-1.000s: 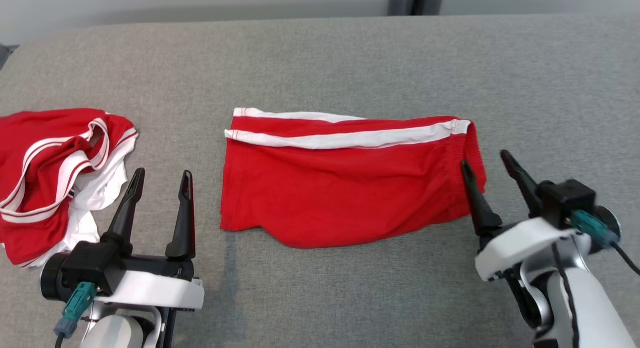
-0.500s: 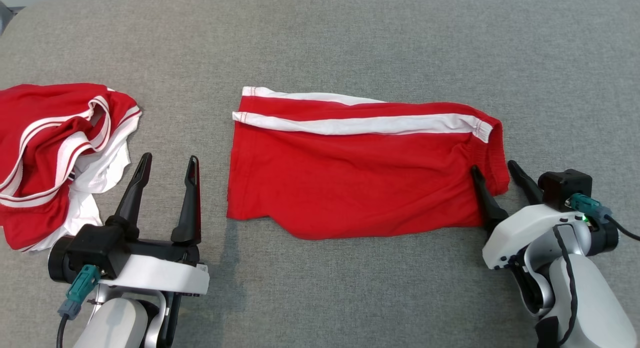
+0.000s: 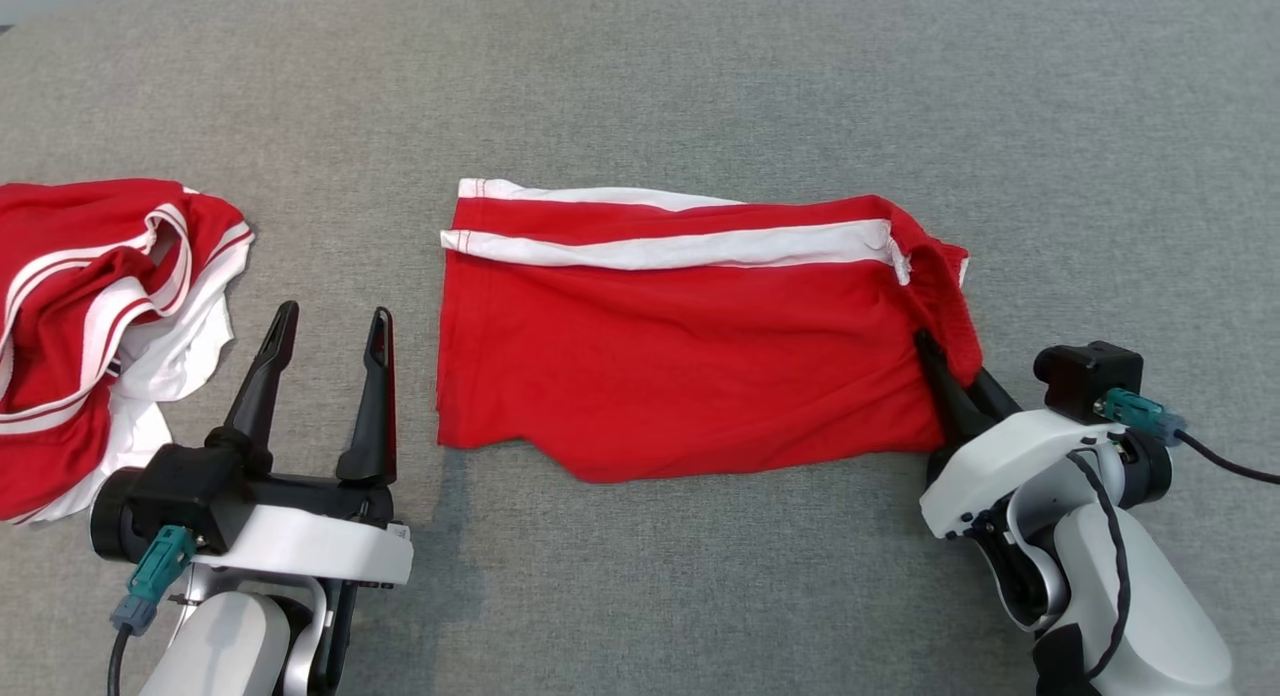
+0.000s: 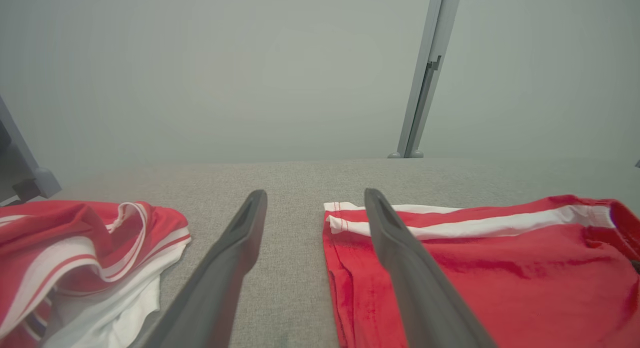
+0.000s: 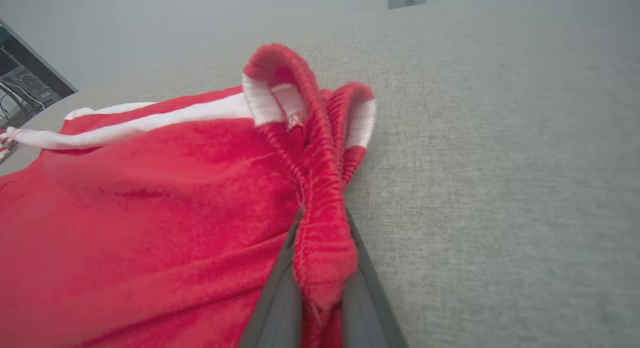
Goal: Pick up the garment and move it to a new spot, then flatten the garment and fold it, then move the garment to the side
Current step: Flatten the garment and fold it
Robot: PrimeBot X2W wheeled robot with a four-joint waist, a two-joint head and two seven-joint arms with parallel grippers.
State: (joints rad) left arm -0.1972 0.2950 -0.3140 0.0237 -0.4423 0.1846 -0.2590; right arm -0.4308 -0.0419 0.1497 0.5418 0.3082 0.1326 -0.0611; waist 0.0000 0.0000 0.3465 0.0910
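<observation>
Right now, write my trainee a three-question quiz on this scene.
1. True or false: the left gripper stands open and holds nothing.
2. Pick one: which part of the shorts is the right gripper pinching? A, the ribbed waistband. B, the far white stripe. C, the middle of the near edge.
3. Fill the gap: the heap of clothes lies to the robot's ____ of the shorts.

Key: 1 true; 2 A; 3 left.
</observation>
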